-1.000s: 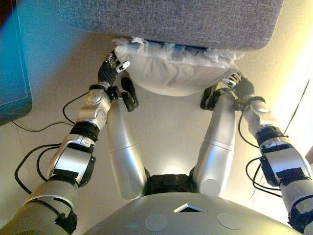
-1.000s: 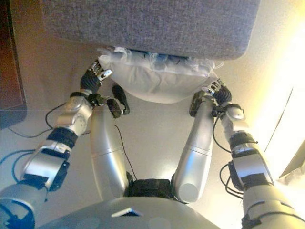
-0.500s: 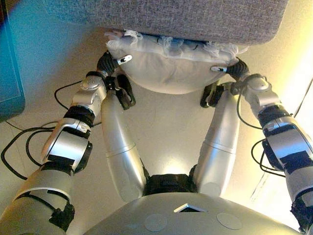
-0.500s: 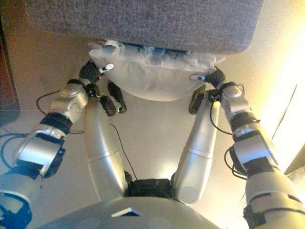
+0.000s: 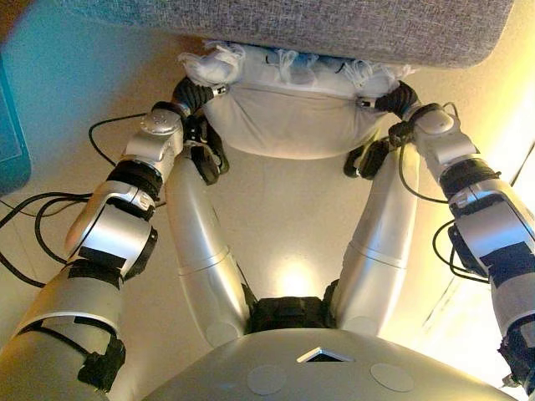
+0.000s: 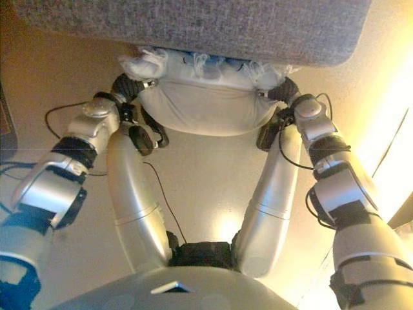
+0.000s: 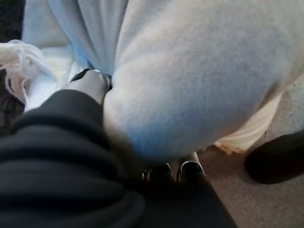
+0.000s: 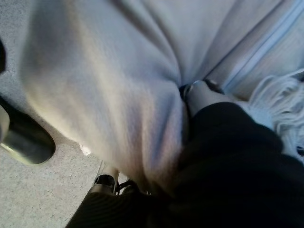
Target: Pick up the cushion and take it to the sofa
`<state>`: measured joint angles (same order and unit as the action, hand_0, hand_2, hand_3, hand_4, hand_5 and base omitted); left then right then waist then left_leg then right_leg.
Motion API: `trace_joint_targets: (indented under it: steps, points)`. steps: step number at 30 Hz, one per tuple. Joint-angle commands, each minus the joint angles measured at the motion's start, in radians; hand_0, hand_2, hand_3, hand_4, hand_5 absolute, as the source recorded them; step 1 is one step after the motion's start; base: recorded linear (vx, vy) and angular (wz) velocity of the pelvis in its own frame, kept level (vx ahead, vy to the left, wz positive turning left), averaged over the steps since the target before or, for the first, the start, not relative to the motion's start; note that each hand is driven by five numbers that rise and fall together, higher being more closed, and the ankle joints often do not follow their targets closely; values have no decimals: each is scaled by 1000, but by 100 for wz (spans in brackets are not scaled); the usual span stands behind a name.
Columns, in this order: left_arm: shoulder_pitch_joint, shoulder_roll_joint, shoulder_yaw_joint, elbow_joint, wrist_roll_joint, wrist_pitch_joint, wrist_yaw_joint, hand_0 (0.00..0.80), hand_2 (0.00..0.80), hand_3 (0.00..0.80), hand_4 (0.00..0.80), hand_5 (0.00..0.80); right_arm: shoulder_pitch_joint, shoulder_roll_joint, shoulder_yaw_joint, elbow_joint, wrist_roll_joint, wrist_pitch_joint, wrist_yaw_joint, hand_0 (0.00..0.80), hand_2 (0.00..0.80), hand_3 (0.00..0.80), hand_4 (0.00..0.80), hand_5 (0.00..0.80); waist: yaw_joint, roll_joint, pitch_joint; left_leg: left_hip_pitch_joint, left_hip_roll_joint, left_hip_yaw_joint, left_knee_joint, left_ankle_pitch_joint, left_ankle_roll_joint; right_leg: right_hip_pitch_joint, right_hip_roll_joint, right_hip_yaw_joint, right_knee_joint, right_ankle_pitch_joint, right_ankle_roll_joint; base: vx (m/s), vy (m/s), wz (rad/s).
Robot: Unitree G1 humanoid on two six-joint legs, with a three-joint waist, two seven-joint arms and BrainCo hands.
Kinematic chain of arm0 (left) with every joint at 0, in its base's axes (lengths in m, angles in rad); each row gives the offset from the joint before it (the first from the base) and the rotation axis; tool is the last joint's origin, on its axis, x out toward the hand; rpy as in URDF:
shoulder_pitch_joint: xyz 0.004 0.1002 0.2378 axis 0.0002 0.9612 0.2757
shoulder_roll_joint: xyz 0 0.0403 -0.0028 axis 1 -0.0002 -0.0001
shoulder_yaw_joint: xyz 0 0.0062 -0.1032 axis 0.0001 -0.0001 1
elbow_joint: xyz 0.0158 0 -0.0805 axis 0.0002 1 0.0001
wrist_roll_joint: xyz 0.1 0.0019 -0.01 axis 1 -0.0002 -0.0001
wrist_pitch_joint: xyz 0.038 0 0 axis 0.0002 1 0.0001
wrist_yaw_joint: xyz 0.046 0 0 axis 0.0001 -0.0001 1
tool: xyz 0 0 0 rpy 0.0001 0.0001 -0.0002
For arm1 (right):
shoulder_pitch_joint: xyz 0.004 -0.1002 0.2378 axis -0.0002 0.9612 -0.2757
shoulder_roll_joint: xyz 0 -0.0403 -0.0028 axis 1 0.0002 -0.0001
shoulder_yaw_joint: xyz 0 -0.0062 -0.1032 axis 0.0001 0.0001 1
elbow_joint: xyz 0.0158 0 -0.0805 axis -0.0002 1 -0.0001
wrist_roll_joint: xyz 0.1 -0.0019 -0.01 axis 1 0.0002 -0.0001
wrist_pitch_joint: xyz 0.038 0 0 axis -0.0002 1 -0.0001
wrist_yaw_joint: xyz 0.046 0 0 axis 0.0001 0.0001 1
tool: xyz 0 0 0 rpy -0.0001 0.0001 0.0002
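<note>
A white cushion point(image 5: 288, 117) with fringed edges hangs between my two hands, just below the front edge of the grey fabric sofa point(image 5: 334, 25). My left hand point(image 5: 194, 93) grips its left end and my right hand point(image 5: 397, 100) its right end. In the left wrist view a thumb point(image 7: 90, 83) presses into the cushion point(image 7: 199, 76) from one side while dark fingertips point(image 7: 190, 168) curl under it. The right wrist view shows the same pinch, thumb point(image 8: 202, 92) sunk in the cushion point(image 8: 118, 71). The cushion's far fringe touches the sofa's edge.
A teal object point(image 5: 8, 125) stands at the far left on the beige floor point(image 5: 284, 217). The sofa spans the whole top of the view. A bright pale strip point(image 5: 522, 167) runs along the right side.
Both hands have closed in on the cushion's ends and moved down. The cushion now sits no closer to the sofa's front edge.
</note>
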<state>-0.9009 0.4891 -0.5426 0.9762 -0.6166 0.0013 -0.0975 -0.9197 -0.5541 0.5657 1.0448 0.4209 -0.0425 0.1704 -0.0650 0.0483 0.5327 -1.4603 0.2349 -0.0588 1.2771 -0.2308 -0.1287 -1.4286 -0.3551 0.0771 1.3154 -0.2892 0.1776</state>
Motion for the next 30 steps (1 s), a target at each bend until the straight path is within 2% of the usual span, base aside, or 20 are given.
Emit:
trace_joint_targets:
  steps: [1, 6, 11, 15, 16, 18, 22, 24, 30]
  points:
    - [-22, -26, 2, -47, 7, -12, 14, 800, 800, 800, 800, 800, 20, 30, -1, -63, -20, -14, -15, 800, 800, 800, 800, 800, -2, 8, -13, 52, 24, 3, 3, -59, 1, 41, 5, 22, -132, 120, -14, 29, 43, -2]
    - [31, -37, 45, -55, -30, -54, 35, 800, 800, 800, 800, 800, 85, 56, -28, -81, -53, -36, -62, 800, 800, 800, 800, 800, 3, -1, -13, 135, 27, -3, -71, -21, -15, 117, 10, 11, -191, 160, -3, 58, 28, 1]
    - [115, -58, 84, -111, -36, -123, 44, 800, 800, 800, 800, 800, 162, 74, -45, -141, -96, -66, -115, 800, 800, 800, 800, 800, 7, -7, -27, 240, 35, 7, -203, 45, -41, 212, 25, -8, -269, 205, 8, 69, 22, 2]
    - [154, -68, 110, -164, -21, -170, 54, 800, 800, 800, 800, 800, 198, 81, -63, -183, -92, -88, -171, 800, 800, 800, 800, 800, 14, -14, -74, 387, 48, 44, -426, 123, -63, 365, 19, -59, -463, 254, 28, 11, -16, 8]
    - [167, -75, 121, -184, -20, -185, 59, 800, 800, 800, 800, 800, 212, 85, -71, -197, -79, -100, -176, 800, 800, 800, 800, 800, 13, -17, -89, 440, 47, 66, -518, 185, -55, 421, 13, -80, -559, 309, 28, -45, 6, 9]
    - [199, -85, 133, -215, -24, -197, 62, 800, 800, 800, 800, 800, 248, 94, -85, -226, -60, -114, -174, 800, 800, 800, 800, 800, 15, -20, -106, 524, 43, 85, -600, 205, -53, 505, 4, -104, -648, 324, 35, 54, 5, 2]
    - [315, -96, 151, -315, -5, -198, 50, 800, 800, 800, 800, 800, 411, 106, -140, -336, -36, -164, -181, 800, 800, 800, 800, 800, 25, -39, -159, 708, -2, 120, -729, 218, -40, 693, -24, -172, -811, 353, 43, 218, -29, 5]
    - [369, -96, 158, -358, -6, -186, 37, 800, 800, 800, 800, 800, 479, 108, -167, -395, -45, -154, -183, 800, 800, 800, 800, 800, 30, -46, -186, 785, -13, 136, -778, 218, -40, 776, -35, -197, -871, 360, 49, 222, -24, 12]
    - [364, -103, 164, -352, -23, -176, 39, 800, 800, 800, 800, 800, 477, 112, -189, -405, 8, -123, -152, 800, 800, 800, 800, 800, 41, -49, -207, 873, -4, 145, -835, 219, -41, 862, -55, -219, -924, 364, 58, 48, -9, 1]
